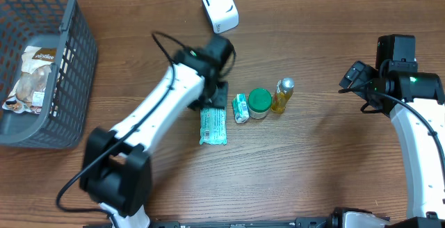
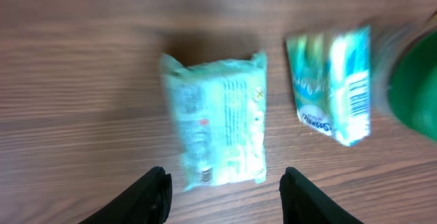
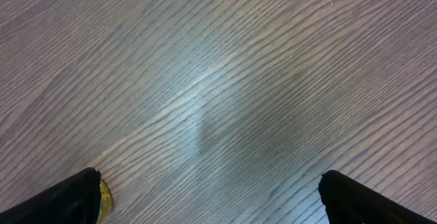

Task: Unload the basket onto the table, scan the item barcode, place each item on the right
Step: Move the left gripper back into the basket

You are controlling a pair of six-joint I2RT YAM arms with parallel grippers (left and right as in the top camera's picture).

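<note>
A pale green packet lies flat on the wooden table, blurred in the left wrist view. My left gripper hovers just behind it. Its fingers are open, nothing is between them, and the packet's near edge lies just ahead of the tips. The white scanner stands at the back of the table. My right gripper is far right, open over bare wood, holding nothing.
Right of the packet stand a small green carton with a barcode on its side, a green-lidded jar and a yellow bottle. A grey basket with a snack bag fills the left edge.
</note>
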